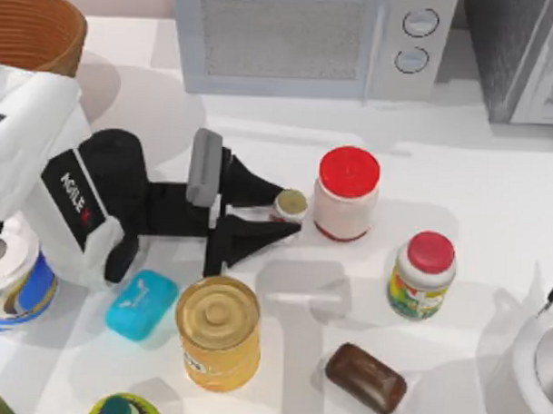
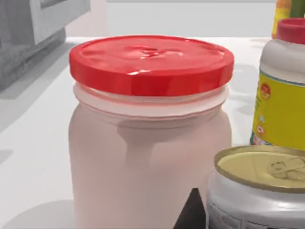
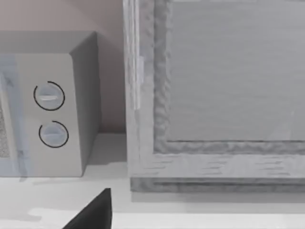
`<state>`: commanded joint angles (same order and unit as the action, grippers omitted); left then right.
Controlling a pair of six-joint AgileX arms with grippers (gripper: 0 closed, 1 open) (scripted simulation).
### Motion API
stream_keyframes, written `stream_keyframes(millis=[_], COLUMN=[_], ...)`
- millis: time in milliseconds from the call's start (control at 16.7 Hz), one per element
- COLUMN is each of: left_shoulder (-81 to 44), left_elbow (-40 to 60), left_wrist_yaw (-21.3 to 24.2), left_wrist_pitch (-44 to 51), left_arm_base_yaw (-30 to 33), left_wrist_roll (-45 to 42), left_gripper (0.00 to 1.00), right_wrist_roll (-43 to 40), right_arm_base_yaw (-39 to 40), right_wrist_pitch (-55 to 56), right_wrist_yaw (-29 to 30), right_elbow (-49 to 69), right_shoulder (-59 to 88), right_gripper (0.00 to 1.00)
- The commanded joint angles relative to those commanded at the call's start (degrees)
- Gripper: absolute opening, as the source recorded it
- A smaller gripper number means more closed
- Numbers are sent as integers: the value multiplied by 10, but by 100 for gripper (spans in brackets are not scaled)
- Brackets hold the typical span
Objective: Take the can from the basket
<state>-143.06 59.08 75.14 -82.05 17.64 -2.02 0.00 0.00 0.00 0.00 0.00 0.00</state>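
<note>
The left gripper sits near the middle of the top view, its two black fingers closed around the can, which is held above the white counter just left of the red-lidded pale jar. The basket is well apart, in the frame's upper left corner. In the left wrist view the can (dull gold top, white side) appears at the lower right, close beside that same jar. A yellow-labelled jar with a red cap stands right of centre, and a big gold tin lies below the gripper. The right arm rests at the lower right edge; whether its gripper is closed, I cannot tell.
</note>
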Motion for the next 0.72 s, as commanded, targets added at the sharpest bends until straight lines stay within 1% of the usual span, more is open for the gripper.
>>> stream_keyframes(millis=[360,420,720], left_shoulder=[0,0,0], left_elbow=[0,0,0], left_wrist_yaw=[0,0,0], left_wrist_pitch=[0,0,0], left_arm_base_yaw=[0,0,0], left_wrist_roll=[0,0,0], left_gripper=[98,100,100], right_wrist_roll=[0,0,0], right_arm_base_yaw=[0,0,0], right_wrist_pitch=[0,0,0], right_wrist_yaw=[0,0,0], right_elbow=[0,0,0], right_shoulder=[0,0,0], right_gripper=[100,100,100])
